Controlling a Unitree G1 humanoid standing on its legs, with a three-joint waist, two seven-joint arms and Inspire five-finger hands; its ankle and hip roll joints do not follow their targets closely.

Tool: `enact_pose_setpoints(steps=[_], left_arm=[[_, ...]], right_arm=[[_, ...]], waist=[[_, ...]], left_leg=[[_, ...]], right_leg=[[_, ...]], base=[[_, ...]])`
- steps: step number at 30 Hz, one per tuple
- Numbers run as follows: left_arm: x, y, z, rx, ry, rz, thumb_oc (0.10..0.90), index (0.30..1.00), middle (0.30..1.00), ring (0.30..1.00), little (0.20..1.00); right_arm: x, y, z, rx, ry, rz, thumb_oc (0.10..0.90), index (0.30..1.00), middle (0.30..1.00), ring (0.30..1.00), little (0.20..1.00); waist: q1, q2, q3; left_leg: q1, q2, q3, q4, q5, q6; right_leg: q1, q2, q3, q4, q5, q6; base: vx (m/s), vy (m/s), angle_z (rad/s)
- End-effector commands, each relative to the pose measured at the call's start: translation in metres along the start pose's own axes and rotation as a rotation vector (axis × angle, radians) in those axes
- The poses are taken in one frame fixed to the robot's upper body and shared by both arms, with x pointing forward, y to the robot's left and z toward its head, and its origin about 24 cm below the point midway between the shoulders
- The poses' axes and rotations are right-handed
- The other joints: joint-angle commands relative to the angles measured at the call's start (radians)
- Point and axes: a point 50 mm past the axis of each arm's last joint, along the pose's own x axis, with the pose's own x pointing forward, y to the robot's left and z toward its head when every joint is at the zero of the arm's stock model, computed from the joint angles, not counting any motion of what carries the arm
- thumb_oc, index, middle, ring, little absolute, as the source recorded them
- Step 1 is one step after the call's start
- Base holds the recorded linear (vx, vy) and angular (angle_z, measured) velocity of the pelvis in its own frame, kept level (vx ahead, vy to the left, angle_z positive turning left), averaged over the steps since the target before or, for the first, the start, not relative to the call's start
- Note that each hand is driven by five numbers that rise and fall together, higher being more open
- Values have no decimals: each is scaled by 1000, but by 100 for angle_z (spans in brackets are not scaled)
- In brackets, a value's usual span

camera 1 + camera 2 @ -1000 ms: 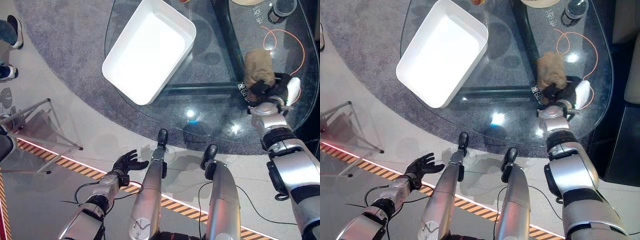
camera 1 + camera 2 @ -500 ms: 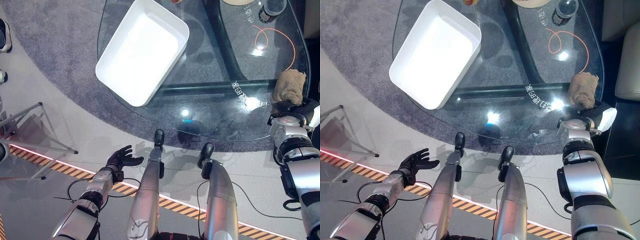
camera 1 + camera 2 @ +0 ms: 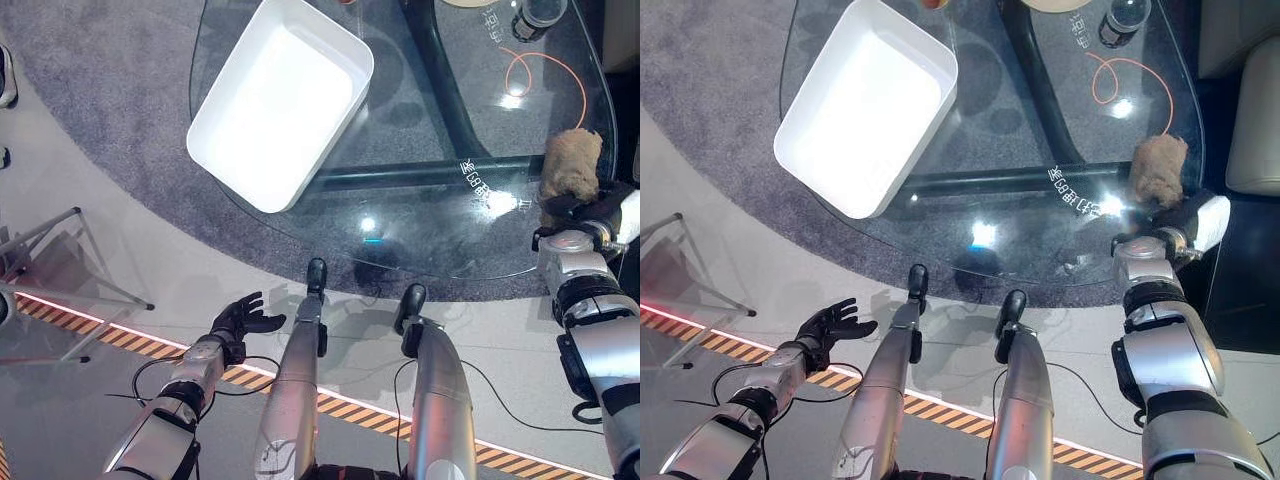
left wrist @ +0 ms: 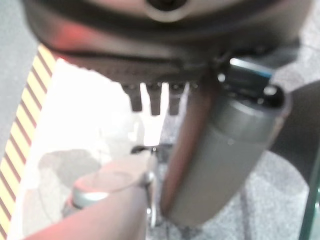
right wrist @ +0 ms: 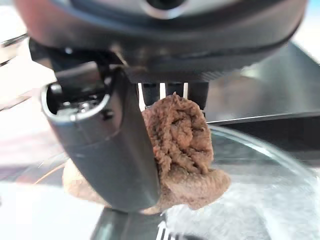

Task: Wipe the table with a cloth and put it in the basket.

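Observation:
A crumpled brown cloth (image 3: 572, 160) lies on the glass table (image 3: 420, 230) near its right edge. My right hand (image 3: 590, 208) grips the cloth's near end; in the right wrist view the cloth (image 5: 185, 145) is bunched between the thumb (image 5: 107, 145) and the fingers. The white rectangular basket (image 3: 280, 100) sits on the table's left part, far from the cloth. My left hand (image 3: 240, 318) hangs low over the floor at the lower left, fingers spread and holding nothing.
An orange cable loop (image 3: 545, 70) and a dark jar (image 3: 534, 14) lie at the table's far right. A dark table frame (image 3: 445, 95) shows under the glass. A metal stand (image 3: 70, 270) is on the floor at left, beside a striped floor line (image 3: 120, 330).
The right hand carried the cloth from the table's right part to the right edge, then nudged it slightly farther away. The whole view has shifted a little. The left hand barely moved.

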Motion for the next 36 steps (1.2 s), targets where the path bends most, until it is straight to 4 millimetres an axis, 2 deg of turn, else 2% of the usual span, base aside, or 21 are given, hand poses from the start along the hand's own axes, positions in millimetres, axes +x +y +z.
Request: enact_pose_setpoints(steps=[1, 4, 9, 10, 15, 20, 22, 24, 33, 36], left_arm=[[-6, 18, -14, -32, 34, 68, 800, 900, 900, 900, 900], [-6, 17, -13, -33, 32, 65, 800, 900, 900, 900, 900], [-6, 15, -14, -32, 32, 63, 800, 900, 900, 900, 900], [-6, 14, -15, -31, 31, 63, 800, 900, 900, 900, 900], [-5, 9, -15, -27, 24, 55, 800, 900, 900, 900, 900], [-6, 9, -13, -26, 19, 54, 800, 900, 900, 900, 900], [-5, 8, -12, -29, 14, 57, 800, 900, 900, 900, 900], [-5, 8, -11, -31, 13, 58, 800, 900, 900, 900, 900], [-6, 11, -3, -80, -36, 78, 800, 900, 900, 900, 900], [-5, 11, -1, -88, -46, 82, 800, 900, 900, 900, 900]], right_arm=[[-3, -4, 71, -23, -368, 53, 100, 300, 300, 300, 200], [-16, 12, 89, -95, -469, 157, 100, 300, 300, 300, 200], [-29, 28, 99, -168, -545, 249, 100, 300, 300, 300, 200], [-37, 37, 101, -199, -573, 296, 100, 300, 300, 300, 200], [-55, 56, 103, -268, -651, 427, 100, 300, 300, 300, 200], [-69, 66, 106, -283, -703, 515, 100, 300, 300, 300, 200], [-82, 75, 107, -303, -744, 591, 100, 300, 300, 300, 200], [-85, 77, 108, -310, -754, 612, 100, 300, 300, 300, 200], [-136, 102, 102, -364, -857, 978, 100, 300, 300, 300, 200], [-144, 104, 102, -362, -874, 1020, 100, 300, 300, 300, 200]], waist=[[25, -8, -22], [27, -8, -22], [31, -8, -22], [32, -8, -22], [34, -8, -22], [34, -8, -22], [32, -10, -22], [32, -11, -22], [28, -17, -22], [27, -18, -22]], left_leg=[[26, -64, 63, 102, -92, 63], [32, -65, 65, 96, -89, 61], [38, -68, 69, 90, -87, 61], [39, -68, 71, 90, -87, 60], [38, -71, 75, 90, -86, 59], [37, -72, 80, 93, -84, 57], [35, -71, 82, 95, -84, 56], [35, -71, 82, 94, -83, 55], [39, -71, 88, 89, -74, 49], [39, -70, 88, 90, -73, 48]], right_leg=[[21, 65, 9, -135, 141, 29], [28, 65, 6, -138, 135, 25], [38, 65, -1, -144, 130, 20], [41, 64, -4, -145, 128, 18], [43, 64, -7, -149, 127, 14], [44, 62, -10, -149, 127, 14], [41, 62, -10, -147, 125, 13], [42, 62, -10, -147, 125, 12], [42, 61, -11, -146, 123, 10], [42, 60, -10, -144, 122, 10]], base=[[-11, 14, -4], [0, 0, 0], [0, 0, 0], [0, 0, 0], [0, 0, 0], [0, 0, 0], [0, 0, 0], [0, 0, 0], [0, 0, 0], [4, -1, 1]])
